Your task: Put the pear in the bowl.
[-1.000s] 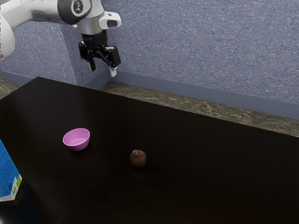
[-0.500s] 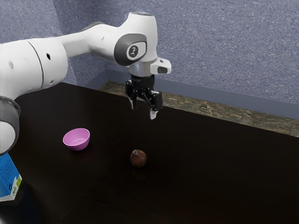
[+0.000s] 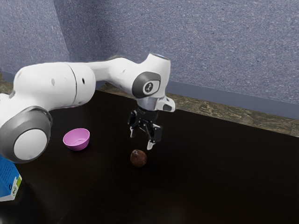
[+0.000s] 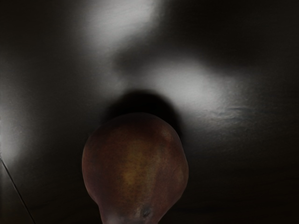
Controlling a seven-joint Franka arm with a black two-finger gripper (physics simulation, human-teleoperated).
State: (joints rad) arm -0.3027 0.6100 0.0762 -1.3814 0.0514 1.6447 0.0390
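My gripper (image 3: pixel 141 141) is open in the exterior view, its two fingertips apart just above the pear. The brownish-red pear (image 3: pixel 138 158) rests on the dark table, with nothing gripping it. In the wrist view the pear (image 4: pixel 136 165) looms large under my hand, its narrower end cut off by the picture's edge. A small pink bowl (image 3: pixel 76 139) stands on the table, toward the exterior view's left from the pear.
The black table (image 3: pixel 210 172) carries a blue carton (image 3: pixel 8 179) at the exterior view's left edge, partly behind my arm's lower part. A speckled blue wall (image 3: pixel 224 46) rises beyond the table's far edge.
My arm has swung from the exterior view's upper left over the table, and my gripper has come down close above the pear. The pear and bowl have stayed put.
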